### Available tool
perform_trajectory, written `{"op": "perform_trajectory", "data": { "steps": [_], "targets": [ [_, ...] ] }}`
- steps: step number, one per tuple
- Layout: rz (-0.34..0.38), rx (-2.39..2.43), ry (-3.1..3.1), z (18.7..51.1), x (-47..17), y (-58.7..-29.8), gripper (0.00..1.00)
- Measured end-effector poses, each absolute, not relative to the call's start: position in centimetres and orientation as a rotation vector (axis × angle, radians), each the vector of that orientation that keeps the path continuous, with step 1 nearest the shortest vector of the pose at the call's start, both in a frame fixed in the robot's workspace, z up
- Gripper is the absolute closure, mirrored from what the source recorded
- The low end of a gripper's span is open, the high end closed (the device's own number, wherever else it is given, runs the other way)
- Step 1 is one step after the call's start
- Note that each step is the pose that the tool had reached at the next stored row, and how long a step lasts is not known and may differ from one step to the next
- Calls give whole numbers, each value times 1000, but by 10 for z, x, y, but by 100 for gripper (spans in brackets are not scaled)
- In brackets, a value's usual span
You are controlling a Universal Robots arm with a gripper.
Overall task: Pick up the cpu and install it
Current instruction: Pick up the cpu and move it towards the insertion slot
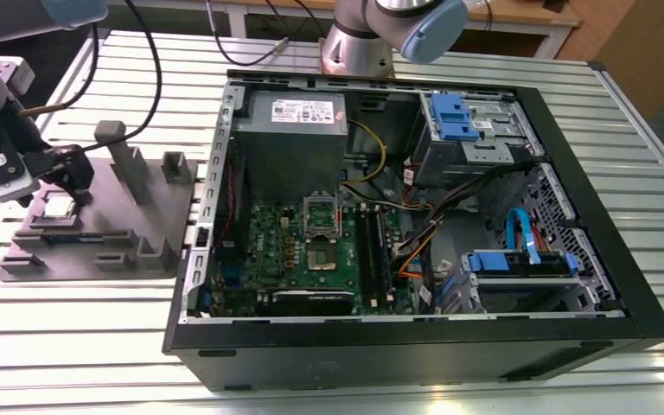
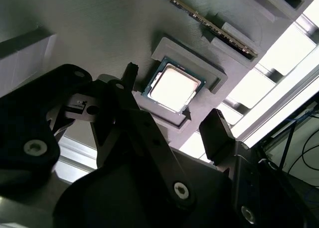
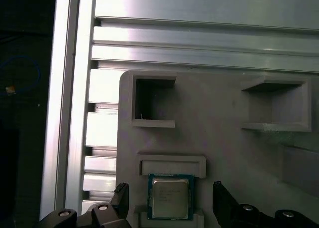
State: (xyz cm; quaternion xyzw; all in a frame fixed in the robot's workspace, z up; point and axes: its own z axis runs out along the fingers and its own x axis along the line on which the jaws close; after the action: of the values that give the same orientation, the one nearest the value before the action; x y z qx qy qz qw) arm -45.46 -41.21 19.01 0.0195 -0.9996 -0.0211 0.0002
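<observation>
My tool (image 3: 169, 187) hangs open, the cpu (image 3: 170, 197) just beneath; closing off-centre could jam it in the tray (image 3: 224, 153).

Cpu (image 3: 169, 197) within spread end effector (image 3: 169, 188)

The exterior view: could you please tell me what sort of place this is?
Probably a robotics lab bench for computer assembly: an open desktop case sits on a slatted aluminium table, and beside it a grey holder tray carries the cpu, with the gripper open over it.
</observation>
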Motion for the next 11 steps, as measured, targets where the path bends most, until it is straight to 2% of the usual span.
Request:
{"op": "perform_trajectory", "data": {
  "steps": [11],
  "targets": [
    [-64, 58, -3140, 186, -455, -412, 24]
  ]
}}
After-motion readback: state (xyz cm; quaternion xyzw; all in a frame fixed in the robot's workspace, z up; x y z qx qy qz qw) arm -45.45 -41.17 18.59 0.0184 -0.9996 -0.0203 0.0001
